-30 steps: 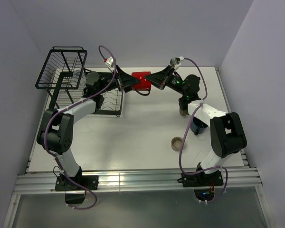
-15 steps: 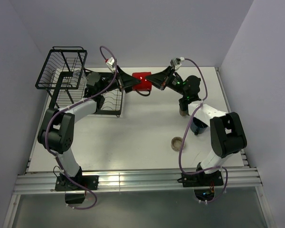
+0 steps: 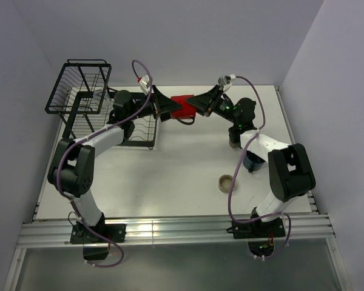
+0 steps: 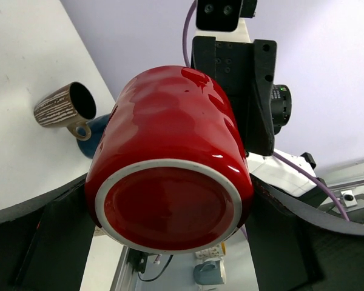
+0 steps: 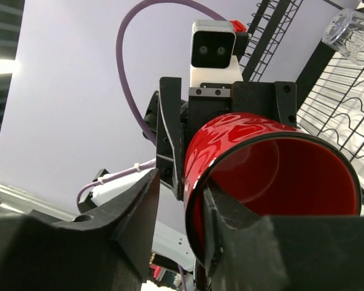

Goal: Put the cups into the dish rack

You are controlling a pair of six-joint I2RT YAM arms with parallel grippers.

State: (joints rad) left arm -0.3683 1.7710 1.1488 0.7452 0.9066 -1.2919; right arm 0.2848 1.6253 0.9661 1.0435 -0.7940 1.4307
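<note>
The red mug [image 3: 183, 106] hangs in the air at the back, between both grippers. My left gripper [image 3: 171, 108] is shut on its sides; in the left wrist view the mug's base [image 4: 170, 206] fills the space between my fingers. My right gripper [image 3: 195, 107] is open. One finger is inside the rim [image 5: 221, 224]; the outer finger [image 5: 136, 218] stands apart from the mug wall [image 5: 230, 145]. A clear glass [image 5: 352, 30] lies in the dish rack [image 3: 79, 88]. The tan cup [image 3: 233, 142], dark blue mug [image 3: 252, 161] and low beige cup [image 3: 226, 182] stand on the table at the right.
The rack's flat plate tray [image 3: 141, 130] lies just left of the mug, below the left arm. The tan cup [image 4: 64, 106] and the blue mug [image 4: 98, 138] sit under the right arm. Walls close in at the back and both sides.
My left gripper has closed around the red mug. The mug has tipped slightly. The right arm has hardly moved.
</note>
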